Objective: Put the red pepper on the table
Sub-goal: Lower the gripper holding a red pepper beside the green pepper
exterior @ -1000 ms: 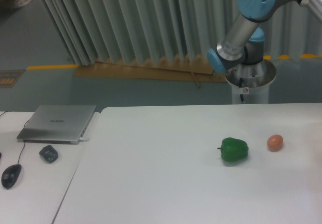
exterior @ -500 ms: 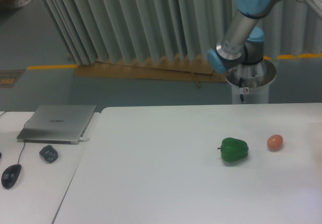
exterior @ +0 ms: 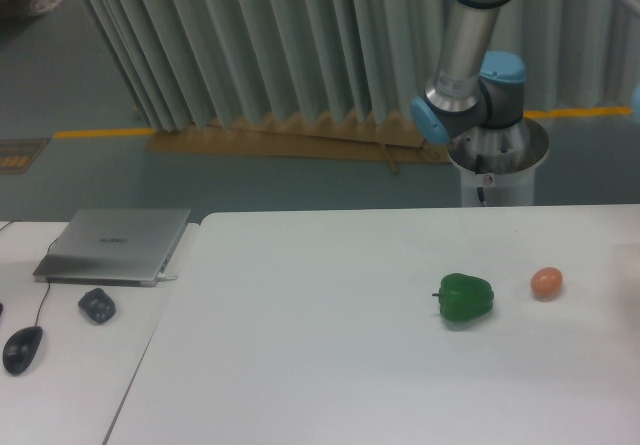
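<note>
The red pepper is out of view. The large white table (exterior: 320, 365) fills the lower part of the camera view. Only the arm's grey links and blue joints (exterior: 468, 45) show, rising from the base behind the table's far right edge and leaving the frame at the top right. The gripper itself is out of frame.
A green bell pepper (exterior: 465, 298) lies on the table at right, with a small orange-pink ball (exterior: 546, 283) a little further right. The adjoining desk at left holds a closed laptop (exterior: 115, 245), a dark small object (exterior: 97, 306) and a mouse (exterior: 22, 349).
The arm's upper link has swung up and leftward, standing steeper now; its blue elbow joint has nearly left the top of the frame. The objects on the table have not moved.
</note>
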You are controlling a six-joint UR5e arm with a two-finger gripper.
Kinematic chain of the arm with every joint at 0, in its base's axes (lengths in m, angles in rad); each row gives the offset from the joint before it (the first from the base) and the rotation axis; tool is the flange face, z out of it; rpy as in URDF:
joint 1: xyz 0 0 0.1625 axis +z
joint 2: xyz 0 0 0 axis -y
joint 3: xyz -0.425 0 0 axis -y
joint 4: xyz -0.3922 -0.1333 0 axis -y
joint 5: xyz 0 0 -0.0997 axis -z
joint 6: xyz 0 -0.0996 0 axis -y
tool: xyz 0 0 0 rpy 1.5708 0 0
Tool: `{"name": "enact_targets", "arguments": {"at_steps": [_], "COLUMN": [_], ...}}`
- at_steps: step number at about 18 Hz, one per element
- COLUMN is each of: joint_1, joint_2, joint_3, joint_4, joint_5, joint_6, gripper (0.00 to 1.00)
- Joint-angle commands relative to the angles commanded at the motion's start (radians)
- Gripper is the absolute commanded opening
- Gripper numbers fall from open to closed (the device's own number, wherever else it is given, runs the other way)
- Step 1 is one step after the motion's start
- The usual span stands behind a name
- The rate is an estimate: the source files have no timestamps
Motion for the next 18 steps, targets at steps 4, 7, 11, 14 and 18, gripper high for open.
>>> {"name": "enact_targets", "arguments": {"at_steps": [4,7,11,14,18], "joint_1": [-0.173,-0.314,-0.410,-0.410,-0.410], "joint_2": [-0.015,-0.081,-0.169,-0.167,-0.158], "joint_3": [-0.002,-0.002,-0.003,-0.021,-0.035], "joint_4": [0.002,0.005,0.011,0.015,0.014], "joint_5": [0.080,0.162,0.288,0.288,0.292], "joint_6": [-0.203,-0.342,-0.404,-0.395,-0.381], "gripper": [0.46,0.46,0.48,0.51,0.63]}}
